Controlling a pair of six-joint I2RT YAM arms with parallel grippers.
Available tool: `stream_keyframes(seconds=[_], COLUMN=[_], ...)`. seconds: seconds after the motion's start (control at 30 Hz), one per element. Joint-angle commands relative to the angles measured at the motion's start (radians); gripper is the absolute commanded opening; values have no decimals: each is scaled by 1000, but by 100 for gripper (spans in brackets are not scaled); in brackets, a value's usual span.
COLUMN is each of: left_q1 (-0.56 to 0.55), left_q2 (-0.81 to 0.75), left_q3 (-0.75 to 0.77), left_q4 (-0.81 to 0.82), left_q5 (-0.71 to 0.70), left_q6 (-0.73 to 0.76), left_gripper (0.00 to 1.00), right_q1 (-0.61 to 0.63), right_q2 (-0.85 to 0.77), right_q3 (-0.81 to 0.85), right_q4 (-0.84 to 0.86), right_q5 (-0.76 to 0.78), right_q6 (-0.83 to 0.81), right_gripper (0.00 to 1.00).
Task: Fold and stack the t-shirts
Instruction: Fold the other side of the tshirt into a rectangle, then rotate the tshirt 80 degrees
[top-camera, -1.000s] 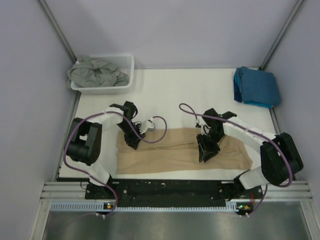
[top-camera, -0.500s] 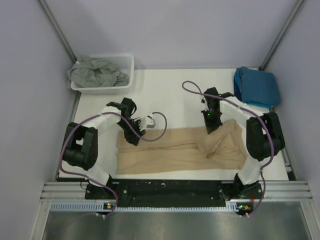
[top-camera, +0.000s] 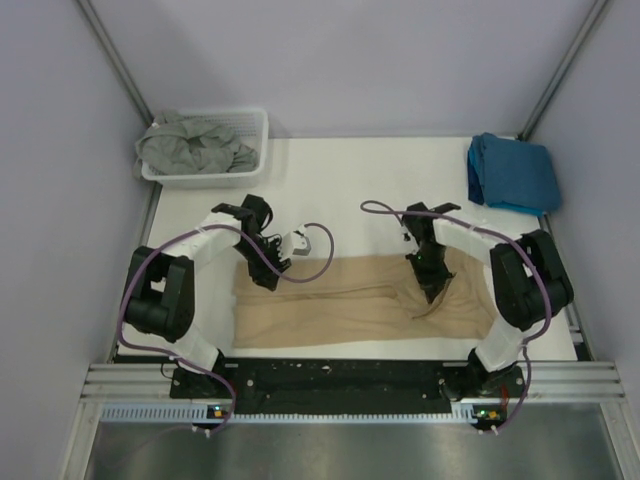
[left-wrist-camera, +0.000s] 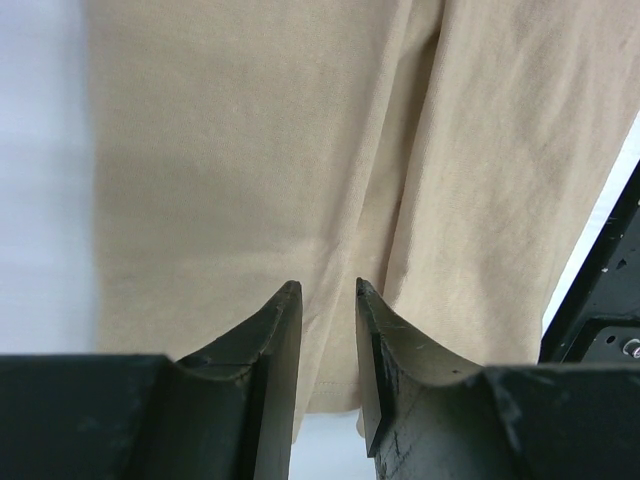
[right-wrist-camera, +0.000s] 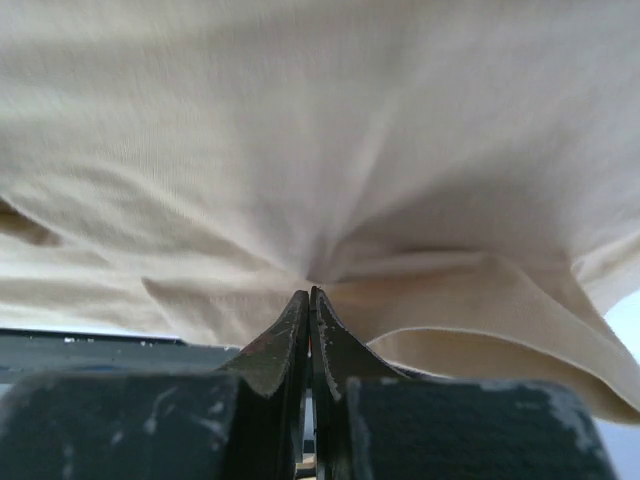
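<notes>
Three t-shirts in all, one of each colour. Tan t-shirt (top-camera: 330, 305): lies flat on the near half of the white table (top-camera: 340, 180), just beyond the arm bases, folded into a long band; runs left to right, long axis parallel to the near edge, with a lengthwise fold line down the middle; cannot tell which end carries the collar. Teal-blue t-shirt (top-camera: 512, 172): sits folded in a compact pile at the far right corner, well apart from the tan one. Grey-green t-shirt (top-camera: 195, 145): lies crumpled inside the one white slatted basket (top-camera: 255, 125) at the far left corner, spilling a little over its left rim. Two grippers, both over the tan cloth. Left gripper (top-camera: 272, 284) (left-wrist-camera: 325, 290): stands over the band's left part near its far edge, fingers parted by a narrow gap, bare tan cloth and the fold line showing through it. Right gripper (top-camera: 431, 294) (right-wrist-camera: 308, 292): closed tight on a pinch of the tan t-shirt towards its right end, cloth puckering into radiating creases at the fingertips and rumpled around them. Two purple cables (top-camera: 318, 250), one per wrist, each looping over the table by the far edge of the band; cover only small bits of table and cloth, leaving the shirts plain to see from above
</notes>
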Motion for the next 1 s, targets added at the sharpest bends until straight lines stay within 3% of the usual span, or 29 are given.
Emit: stream_keyframes(seconds=[0.0,0.23,0.37,0.47,0.5,0.63,0.67,0.8,0.97], left_q1=[2,8,10,11,11,40,57,155,241], left_q2=[-16,8,5,-8,-15,-44,-50,-39,8], left_q3=[32,69,72,67,69,75,79,104,109], left_q4=[-11,-30,-30,-30,-25,21,38,97,127], left_q5=[10,10,2,2,4,-53,-65,-106,-131], left_q6=[24,41,38,34,26,-63,-81,-143,-161], left_gripper=[33,33,33,33,33,34,34,34,36], right_q1=[26,58,57,17,-26,-234,-268,-403,-486], right_q2=[-86,-244,-344,-358,-358,-358,-350,-261,-132], right_q3=[-27,-179,-92,2,15,7,2,-17,-70], right_q4=[-83,-149,-166,-130,-87,180,230,387,540], right_q5=[-59,-109,-114,-30,-24,-57,-30,-5,-71], right_q6=[106,206,220,192,177,149,145,116,96], right_gripper=[0,0,0,4,6,35,38,47,47])
